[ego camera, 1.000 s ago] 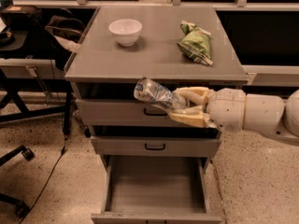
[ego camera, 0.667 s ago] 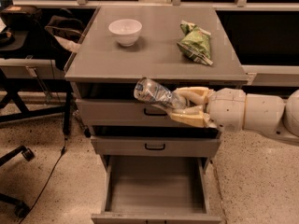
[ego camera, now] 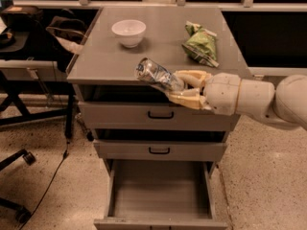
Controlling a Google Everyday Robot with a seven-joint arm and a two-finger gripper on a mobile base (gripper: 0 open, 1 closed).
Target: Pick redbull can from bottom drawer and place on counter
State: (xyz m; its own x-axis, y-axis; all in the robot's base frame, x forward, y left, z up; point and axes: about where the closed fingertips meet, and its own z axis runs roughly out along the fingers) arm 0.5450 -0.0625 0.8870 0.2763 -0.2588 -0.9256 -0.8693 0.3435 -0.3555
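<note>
The gripper [ego camera: 176, 86] hangs over the front edge of the counter [ego camera: 108, 61], reaching in from three o'clock at the end of a pale, rounded arm [ego camera: 261, 101]. Its two cream fingers [ego camera: 191, 74] are clamped on the redbull can [ego camera: 154, 73], one above and one below the can's right end. The can lies tilted in the grip, its free end pointing toward ten o'clock and raised. Whether it touches the counter's front lip or sits just above it cannot be told. On the counter behind, a white bowl [ego camera: 128, 32] stands at about eleven o'clock from the can, well apart from it. A green snack bag [ego camera: 201, 45] lies at about one o'clock, near the counter's right edge and close to the upper finger. Below the counter, the top drawer [ego camera: 120, 116] and the middle drawer [ego camera: 124, 150], each with a black handle, stand slightly ajar. At six o'clock the bottom drawer [ego camera: 158, 193] is pulled far out, its plain grey floor showing. At nine o'clock, beside the cabinet, stands dark furniture [ego camera: 21, 37], and a black cable [ego camera: 50, 178] trails across the speckled floor [ego camera: 259, 176].
</note>
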